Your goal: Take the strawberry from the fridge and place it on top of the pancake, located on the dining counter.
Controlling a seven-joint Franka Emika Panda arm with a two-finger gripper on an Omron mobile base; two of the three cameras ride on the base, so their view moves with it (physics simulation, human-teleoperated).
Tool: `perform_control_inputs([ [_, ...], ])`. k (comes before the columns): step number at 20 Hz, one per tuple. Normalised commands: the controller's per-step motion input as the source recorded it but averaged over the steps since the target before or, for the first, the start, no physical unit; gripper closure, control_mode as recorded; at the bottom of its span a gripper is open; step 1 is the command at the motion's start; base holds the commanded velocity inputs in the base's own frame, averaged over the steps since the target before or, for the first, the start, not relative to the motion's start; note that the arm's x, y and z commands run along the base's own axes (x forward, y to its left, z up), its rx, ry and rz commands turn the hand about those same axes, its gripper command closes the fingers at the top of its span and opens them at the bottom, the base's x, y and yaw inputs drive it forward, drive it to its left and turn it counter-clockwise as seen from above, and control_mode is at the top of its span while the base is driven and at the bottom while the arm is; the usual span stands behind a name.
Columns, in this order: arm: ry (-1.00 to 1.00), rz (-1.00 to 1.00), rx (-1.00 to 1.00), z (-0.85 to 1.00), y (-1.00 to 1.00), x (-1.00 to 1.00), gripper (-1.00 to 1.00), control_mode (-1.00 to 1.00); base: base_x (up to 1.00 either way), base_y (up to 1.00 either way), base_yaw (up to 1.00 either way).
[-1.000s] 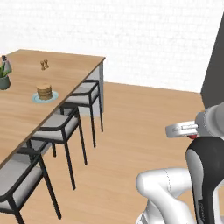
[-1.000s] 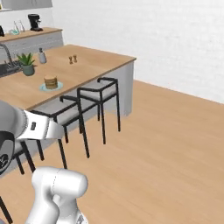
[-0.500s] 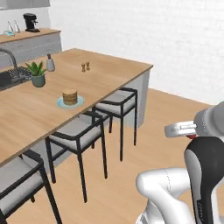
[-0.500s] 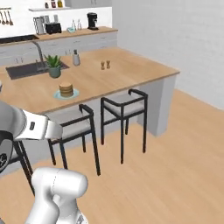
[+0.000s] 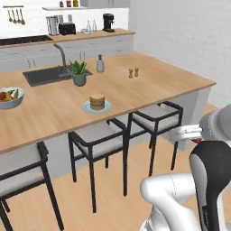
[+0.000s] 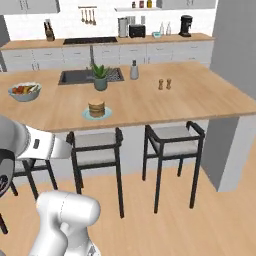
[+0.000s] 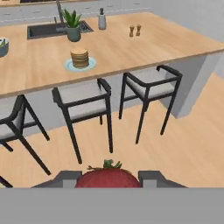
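- Fruit bowl (image 5: 10, 97): a pale bowl of mixed fruit sits at the far left of the dining counter (image 5: 149, 88), well apart from everything else on the light-wood top.
- Sink (image 5: 44, 75): a dark basin is set into the counter behind the bowl, with a curved tap (image 5: 60, 53) midway along it.
- Potted plant (image 5: 79, 73): a small green plant in a grey pot stands just beside the right corner of the sink; a pale soap bottle (image 5: 100, 64) stands a little to its right.
- Pancake (image 5: 97, 101): the tan-brown stack sits upright on a pale blue-green plate (image 5: 87, 108), nearer the front edge of the counter than the plant. In the right base view the same stack (image 6: 96, 107) lies between the bowl and the shakers.
- Shakers (image 5: 133, 72): two small brown shakers stand side by side, right of the bottle and well apart from the pancake.
- Chairs (image 5: 98, 135): dark-framed, grey-seated chairs are tucked along the near side of the counter, below the pancake.
- Gripper (image 7: 109, 180): low in the hand view its two dark fingertips (image 7: 151, 177) are clenched on the strawberry (image 7: 108, 177), a red fruit with a green leafy top between them. It is held above the wooden floor, well short of the counter and the plate.
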Motion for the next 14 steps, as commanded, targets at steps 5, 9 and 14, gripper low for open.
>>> perform_control_inputs([
  [5, 0.0, 0.0, 0.0, 0.0, 0.0, 0.0, 1.0, 1.0, 0.54, -0.7, 0.64],
  [9, 0.0, 0.0, 0.0, 0.0, 0.0, 0.0, 1.0, 1.0, 0.68, -0.16, 0.48],
  [14, 0.0, 0.0, 0.0, 0.0, 0.0, 0.0, 1.0, 1.0, 0.75, 0.0, 0.22],
])
